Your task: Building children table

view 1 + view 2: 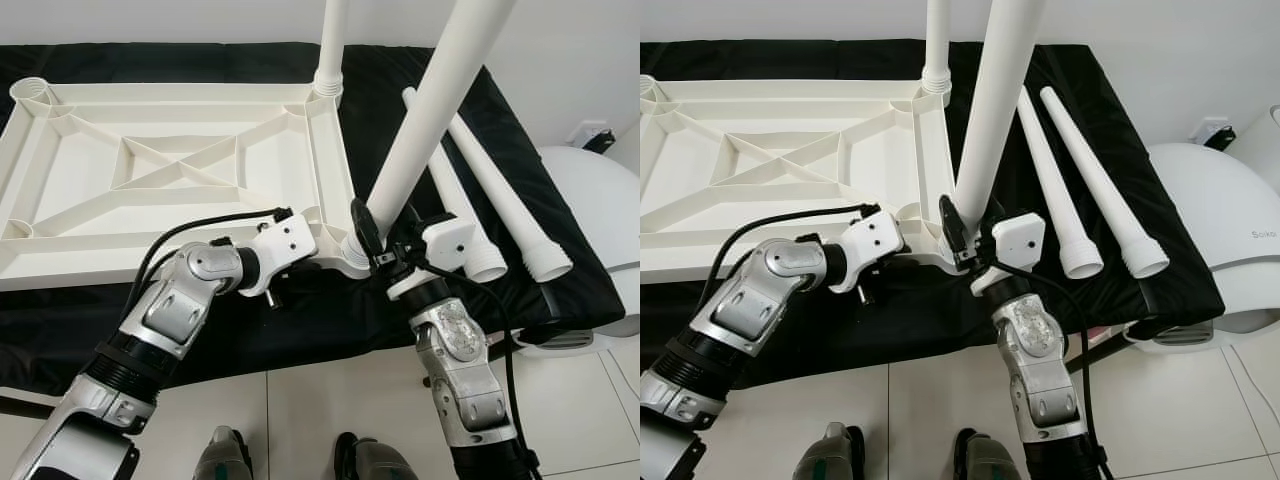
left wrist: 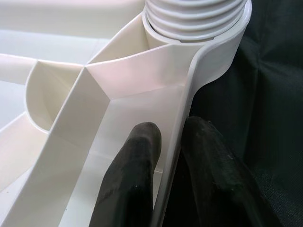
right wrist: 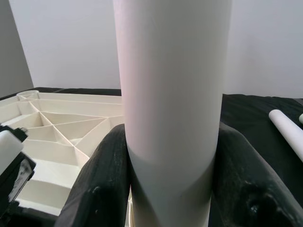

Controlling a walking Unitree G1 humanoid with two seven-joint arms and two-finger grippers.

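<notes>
Two of the four white tapered plastic legs are already standing in the upturned white ribbed plastic tabletop (image 1: 150, 170), which lies underside-up on the black cloth-covered work surface (image 1: 400, 90): one far-corner leg (image 1: 331, 45) and the near-corner leg (image 1: 430, 120) now in hand. That near leg is clamped low down by the right gripper (image 1: 378, 238), its black fingers (image 3: 99, 189) pressed on either side of the shaft, just above the threaded corner socket (image 2: 196, 19). The tabletop's rim wall is pinched beside that same socket by the left gripper (image 2: 168, 156), one finger inside, one outside, so the top is steadied. Seating of this leg is judged to be the step in progress (how far the thread is home cannot be told). Next, turning until tight is called for, then one of the two spare white legs (image 1: 500, 200) lying on the cloth must be fetched.
</notes>
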